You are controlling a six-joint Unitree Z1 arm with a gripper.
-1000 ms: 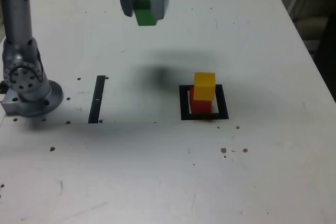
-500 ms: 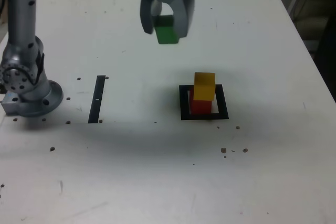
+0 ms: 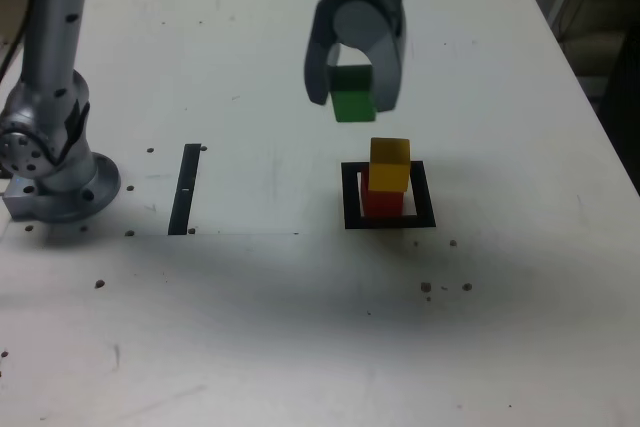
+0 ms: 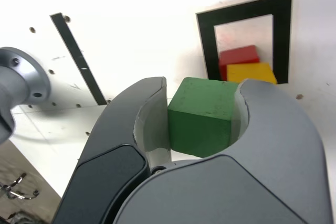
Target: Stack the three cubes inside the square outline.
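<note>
From where I sit at the controls, I have the end effector (image 3: 352,87) closed on the green cube (image 4: 202,116), one curved finger pressed to each of two opposite sides. In the exterior view the cube hangs in the air over the white bench (image 3: 250,337), its lower part showing below the fingertips, and it appears just above and slightly to the left of the yellow cube (image 3: 390,165). That yellow cube sits on top of the red cube (image 3: 382,197), not quite flush with it, so some of the red shows at the front and along the left side in the exterior view. The red cube stands inside the square outline (image 3: 424,209), a thick black border around a white centre. My wrist view shows the red and yellow cubes beyond the one I am gripping, close to one side of the border, with bare white inside the outline next to them. In the exterior view, the narrow black strip (image 3: 185,190) lies on the bench well apart from the outline, towards the left, and farther left stands the round metal arm base (image 3: 65,192). Small dark holes dot the bench top around these things.
</note>
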